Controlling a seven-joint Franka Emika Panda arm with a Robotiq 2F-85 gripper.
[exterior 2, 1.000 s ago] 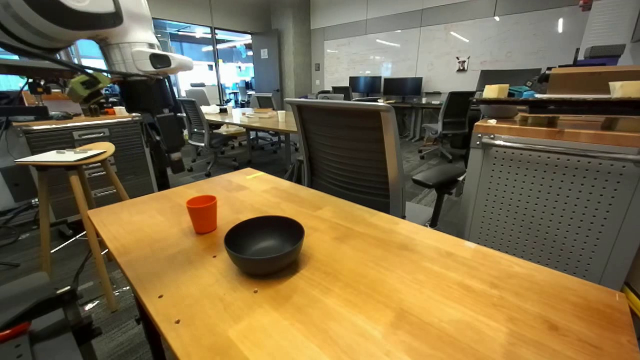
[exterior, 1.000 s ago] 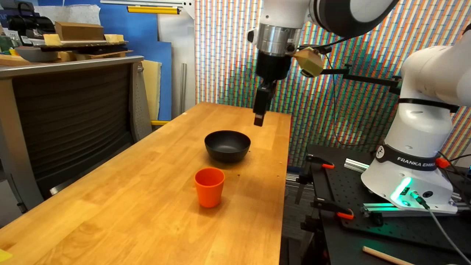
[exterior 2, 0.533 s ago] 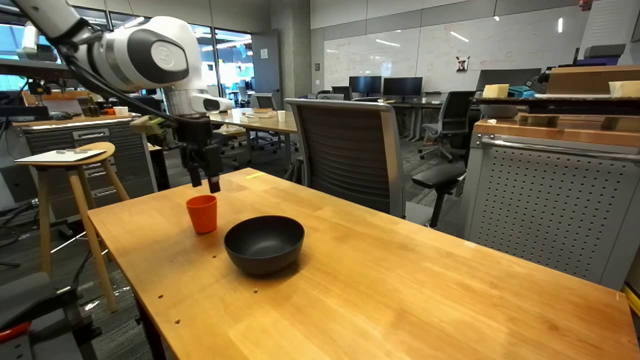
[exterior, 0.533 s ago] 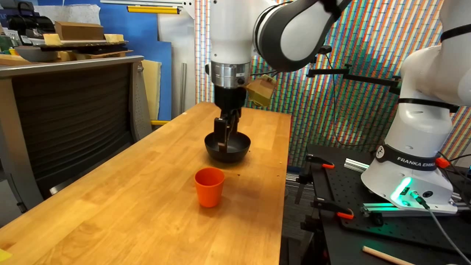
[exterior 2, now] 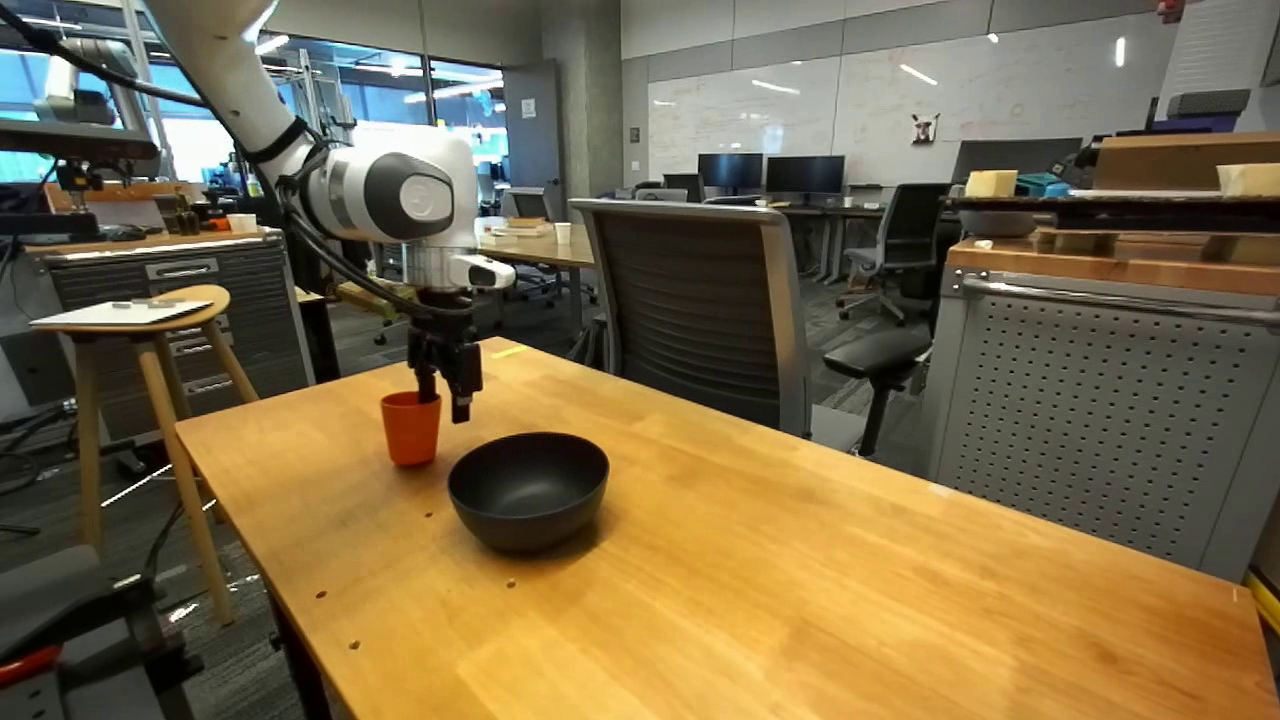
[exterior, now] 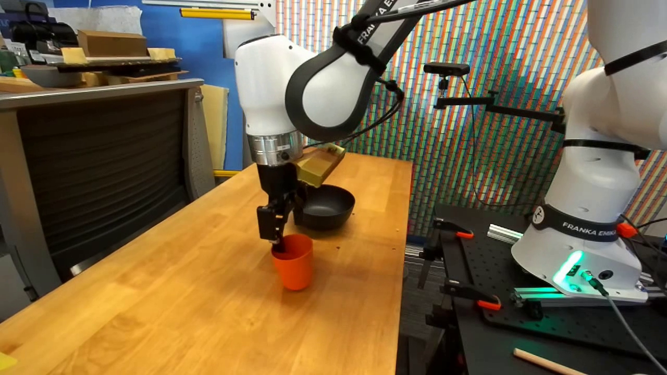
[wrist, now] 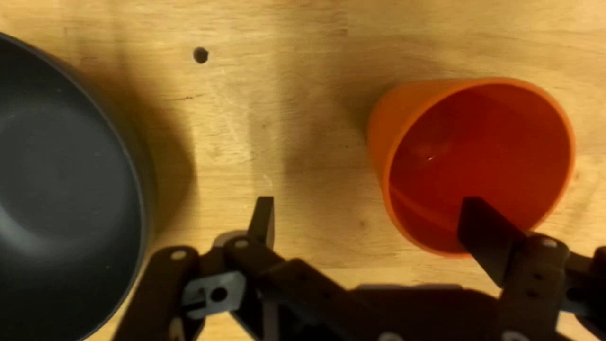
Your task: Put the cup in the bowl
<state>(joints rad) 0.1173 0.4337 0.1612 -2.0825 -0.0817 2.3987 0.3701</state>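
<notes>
The orange-red cup (exterior: 298, 272) stands on the wooden table, leaning very slightly, in both exterior views (exterior 2: 411, 436). The black bowl (exterior: 329, 221) sits beside it with a gap between them, and also shows in an exterior view (exterior 2: 530, 522). My gripper (exterior 2: 445, 408) is open above the cup's near rim. In the wrist view my gripper (wrist: 369, 199) has one finger reaching over the rim into the cup (wrist: 483, 142). The other finger is outside, between the cup and the bowl (wrist: 61, 170). The cup's wall lies between the fingers. Nothing is gripped.
The wooden table (exterior: 208, 291) carries the cup and bowl. An office chair (exterior: 104, 151) stands along one long side. The robot base (exterior: 578, 250) stands on a black table on the opposite side. A stool (exterior 2: 190, 300) is past the table's end.
My gripper has come down from above toward the cup, and one finger has gone into the cup's mouth. The cup has shifted or tipped slightly. The bowl has not moved.
</notes>
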